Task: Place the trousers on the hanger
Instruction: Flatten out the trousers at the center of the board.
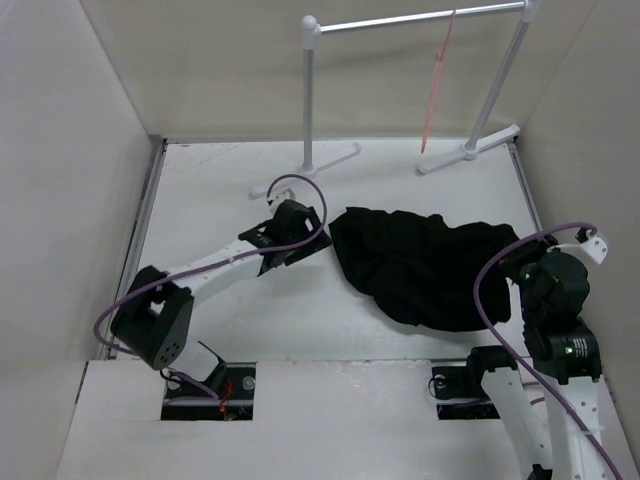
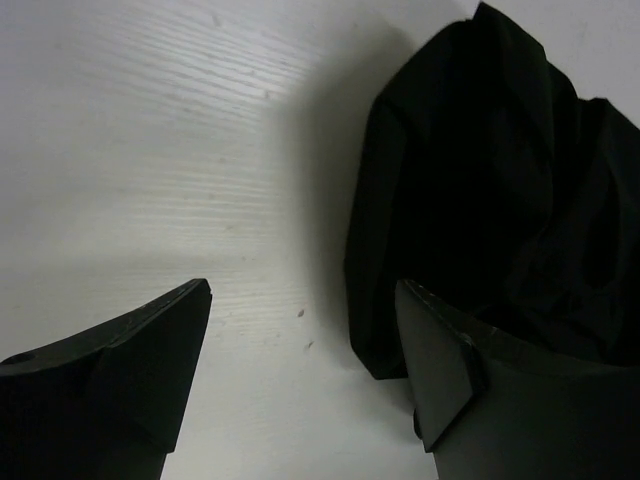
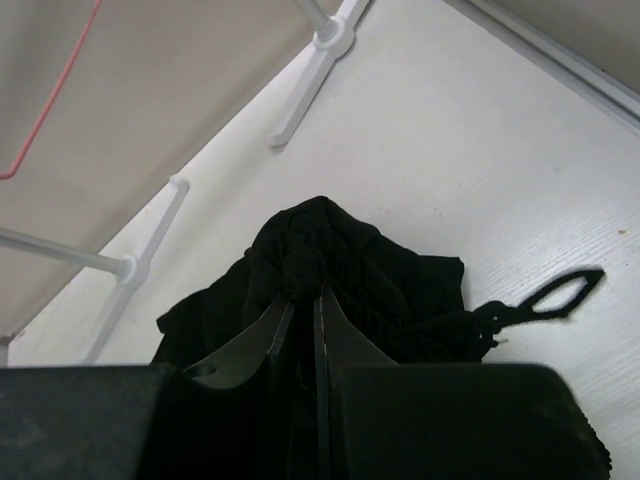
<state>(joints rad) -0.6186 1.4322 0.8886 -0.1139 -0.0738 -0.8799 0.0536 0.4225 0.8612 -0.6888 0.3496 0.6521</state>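
Tabletop: right end effector (closed) on trousers

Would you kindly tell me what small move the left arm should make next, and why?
Probably ease the left gripper onto the near edge of the trousers: it is open over bare table beside them, while the right gripper pinches the fabric.

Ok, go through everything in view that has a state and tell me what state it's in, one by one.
trousers: held up at one end by the right gripper, not on the hanger.
hanger: hanging from the garment rail, bare.
garment rail: standing upright at the table's far end.
left gripper: open, only table between its fingers, at the trousers' edge.
right gripper: shut on a bunch of the trousers.
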